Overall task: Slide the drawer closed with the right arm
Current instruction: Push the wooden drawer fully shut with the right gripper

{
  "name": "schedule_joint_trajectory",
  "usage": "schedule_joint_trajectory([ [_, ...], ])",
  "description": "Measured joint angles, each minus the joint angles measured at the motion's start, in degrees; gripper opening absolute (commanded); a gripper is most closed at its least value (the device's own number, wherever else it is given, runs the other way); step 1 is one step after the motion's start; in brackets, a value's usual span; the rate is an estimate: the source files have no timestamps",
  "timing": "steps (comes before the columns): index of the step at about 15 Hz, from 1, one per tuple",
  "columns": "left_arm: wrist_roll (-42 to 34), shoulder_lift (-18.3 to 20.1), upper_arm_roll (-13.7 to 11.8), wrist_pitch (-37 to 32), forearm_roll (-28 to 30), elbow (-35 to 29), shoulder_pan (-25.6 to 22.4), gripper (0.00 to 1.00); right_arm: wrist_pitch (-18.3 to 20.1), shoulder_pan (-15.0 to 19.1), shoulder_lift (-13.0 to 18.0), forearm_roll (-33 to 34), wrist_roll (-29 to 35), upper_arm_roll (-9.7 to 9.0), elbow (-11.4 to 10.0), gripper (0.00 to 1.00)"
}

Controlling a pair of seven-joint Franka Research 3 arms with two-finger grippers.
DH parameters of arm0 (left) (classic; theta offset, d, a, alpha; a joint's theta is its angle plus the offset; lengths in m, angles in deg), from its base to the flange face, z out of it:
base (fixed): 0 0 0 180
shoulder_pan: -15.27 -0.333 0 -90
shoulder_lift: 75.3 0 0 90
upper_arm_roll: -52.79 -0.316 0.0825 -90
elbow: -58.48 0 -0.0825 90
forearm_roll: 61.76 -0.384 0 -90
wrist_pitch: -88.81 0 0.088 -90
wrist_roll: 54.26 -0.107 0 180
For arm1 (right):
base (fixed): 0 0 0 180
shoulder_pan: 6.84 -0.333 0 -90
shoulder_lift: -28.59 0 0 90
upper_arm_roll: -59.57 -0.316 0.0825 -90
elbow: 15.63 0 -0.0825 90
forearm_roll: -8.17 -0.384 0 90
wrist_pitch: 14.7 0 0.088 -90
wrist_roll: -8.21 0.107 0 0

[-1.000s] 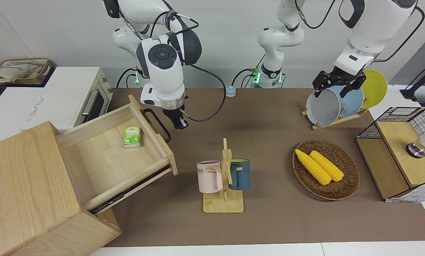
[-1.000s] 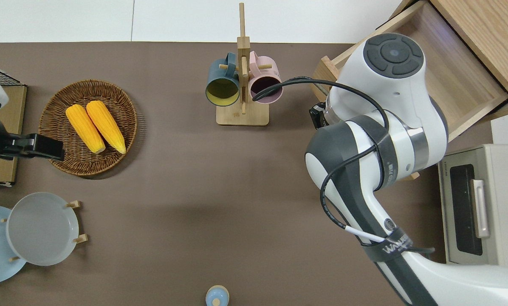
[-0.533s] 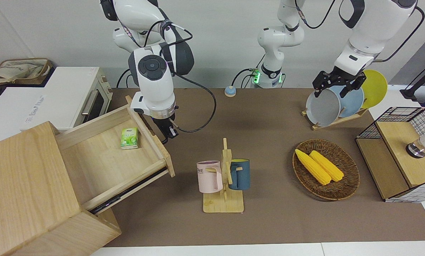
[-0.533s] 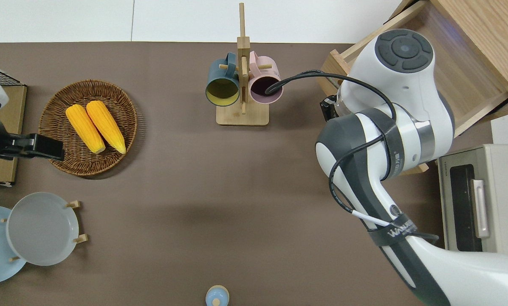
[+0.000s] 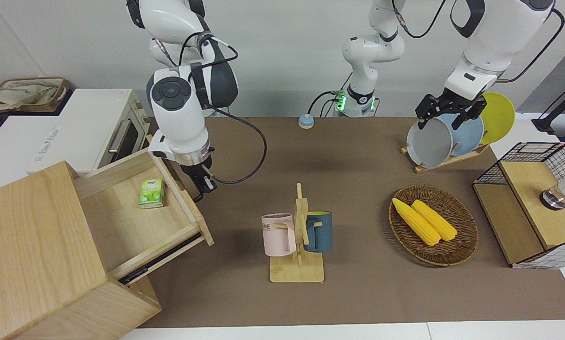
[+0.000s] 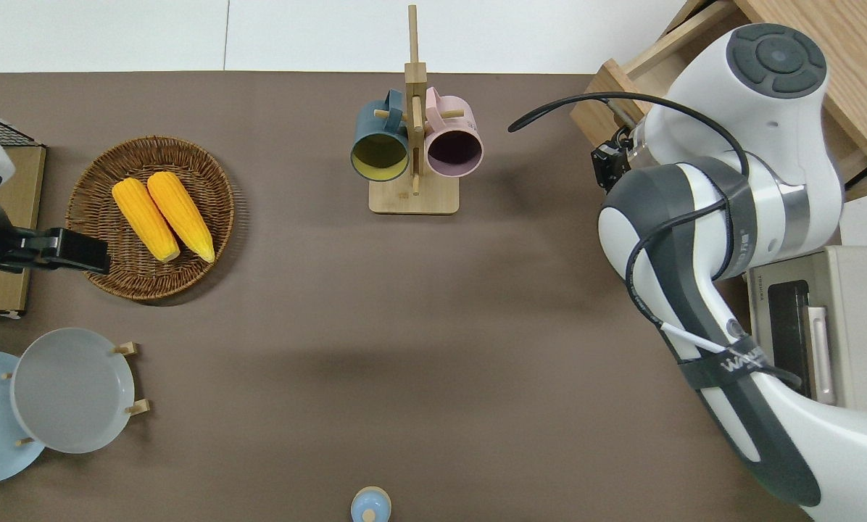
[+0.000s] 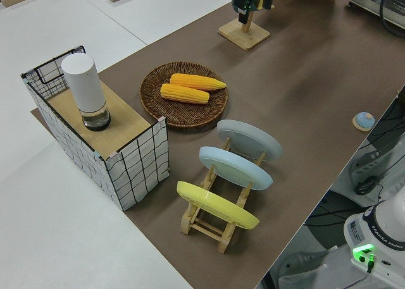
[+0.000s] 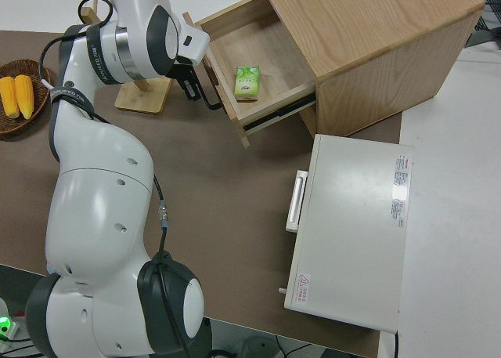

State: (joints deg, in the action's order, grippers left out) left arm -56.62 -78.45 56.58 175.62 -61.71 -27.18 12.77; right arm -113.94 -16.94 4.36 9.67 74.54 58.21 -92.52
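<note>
The pale-wood drawer point(image 5: 131, 222) stands partly open from its cabinet point(image 5: 32, 245) at the right arm's end of the table. A small green box point(image 5: 151, 192) lies in it. My right gripper point(image 5: 205, 185) is shut and presses on the drawer's front panel, at the black loop handle point(image 8: 210, 92), which it mostly hides in the front view. The right side view shows the gripper point(image 8: 190, 84) against the panel and the drawer point(image 8: 266, 52) still out. In the overhead view the right arm covers most of the drawer point(image 6: 622, 80). The left arm is parked, its gripper point(image 5: 445, 115) open.
A mug rack point(image 5: 296, 264) with a pink and a blue mug stands near the drawer's front. A wicker basket point(image 5: 432, 224) holds two corn cobs. A plate rack point(image 5: 452, 137), a wire-mesh box point(image 5: 533, 203) and a toaster oven point(image 5: 117, 132) are also here.
My right gripper has pushed the drawer's front toward the cabinet. The drawer has slid in only a little way, and the green box went with it.
</note>
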Motion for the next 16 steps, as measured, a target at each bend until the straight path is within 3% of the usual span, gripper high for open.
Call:
schedule_joint_trajectory([
  [10,0.00,0.00,0.00,0.00,0.00,0.00,0.00,0.99,-0.05,7.00,-1.07,2.02,-9.22,-0.33,1.51,0.000],
  [16,0.00,0.00,0.00,0.00,0.00,0.00,0.00,0.99,-0.05,11.02,-1.37,2.02,-10.27,-1.15,3.31,0.000],
])
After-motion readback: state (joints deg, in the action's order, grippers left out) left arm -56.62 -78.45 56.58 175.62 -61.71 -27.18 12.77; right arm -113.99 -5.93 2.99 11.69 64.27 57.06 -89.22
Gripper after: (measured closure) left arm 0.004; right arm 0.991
